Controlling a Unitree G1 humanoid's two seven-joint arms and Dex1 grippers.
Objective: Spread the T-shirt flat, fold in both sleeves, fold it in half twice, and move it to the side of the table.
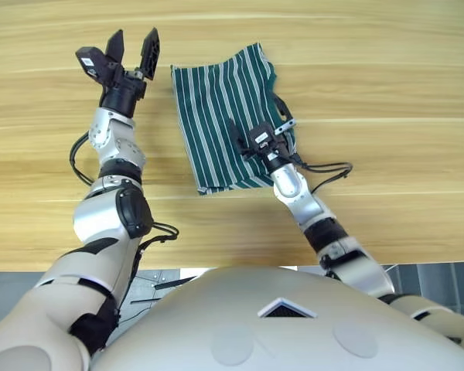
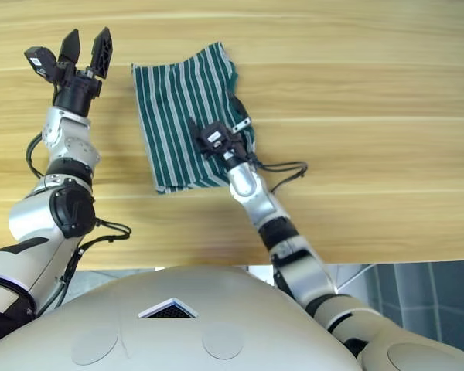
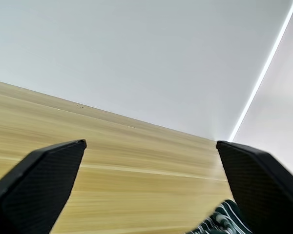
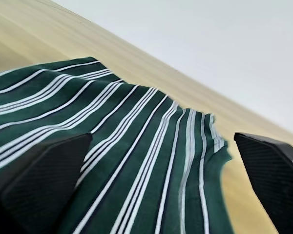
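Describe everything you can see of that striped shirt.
The shirt is soft dark green cloth with thin white stripes, folded into a rough rectangle and lying flat on the wooden table, its far right corner rumpled. The robot's open right hand sits over its near right edge; whether it touches is unclear. The open left hand is apart from it.

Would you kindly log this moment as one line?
shirt: folded, on table | left gripper: open, left of shirt | right gripper: open, over shirt
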